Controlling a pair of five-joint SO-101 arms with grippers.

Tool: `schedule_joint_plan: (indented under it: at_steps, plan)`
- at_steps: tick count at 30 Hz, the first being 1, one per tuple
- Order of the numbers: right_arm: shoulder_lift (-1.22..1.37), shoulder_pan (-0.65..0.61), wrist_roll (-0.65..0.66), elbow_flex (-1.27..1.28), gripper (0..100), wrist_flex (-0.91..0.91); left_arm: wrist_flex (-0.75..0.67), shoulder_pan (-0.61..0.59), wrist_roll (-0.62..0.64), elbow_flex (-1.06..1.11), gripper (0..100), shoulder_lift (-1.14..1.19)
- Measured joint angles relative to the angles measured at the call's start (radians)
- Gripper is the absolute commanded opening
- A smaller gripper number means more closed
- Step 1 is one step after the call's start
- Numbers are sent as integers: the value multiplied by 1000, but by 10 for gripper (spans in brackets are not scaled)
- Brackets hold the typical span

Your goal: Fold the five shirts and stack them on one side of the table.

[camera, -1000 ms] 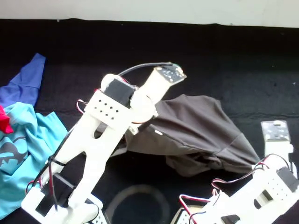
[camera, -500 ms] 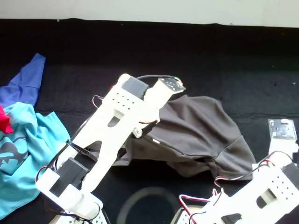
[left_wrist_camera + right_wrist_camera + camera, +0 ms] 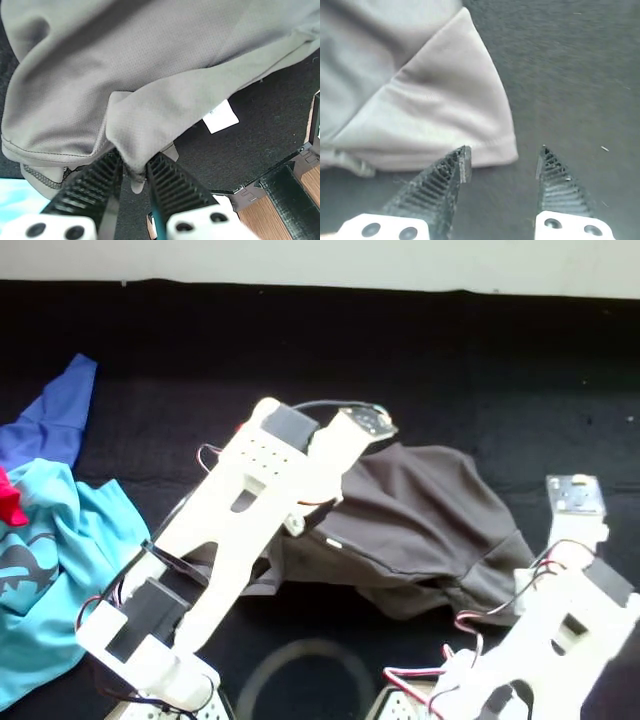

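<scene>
Grey cloth shirt [image 3: 430,510] is kept pinched by the left end effector [image 3: 134,159]; the spread-apart right end effector [image 3: 503,150] is brought nearer its corner.

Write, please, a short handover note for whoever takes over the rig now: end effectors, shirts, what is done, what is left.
Left end effector: shut on a fold of the grey shirt.
Right end effector: open, over that shirt's sleeve hem.
Teal shirt, blue shirt and red cloth lie heaped, unfolded, at one side of the table.
Done: nothing folded.
Left: fold every shirt, stack them.
</scene>
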Motion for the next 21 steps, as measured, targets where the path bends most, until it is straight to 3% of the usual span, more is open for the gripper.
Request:
schedule_joint_plan:
  at_steps: [9,11,14,21]
  plan:
    - [272,-11,-18,14,211,-169,0,0,0,0,21,0]
    - [308,-11,-18,14,166,-186,0,0,0,0,21,0]
    - [315,-11,-18,12,1,-193,0,0,0,0,21,0]
    - [152,-14,-21,23,6,-199,0,-12,0,8,20,2]
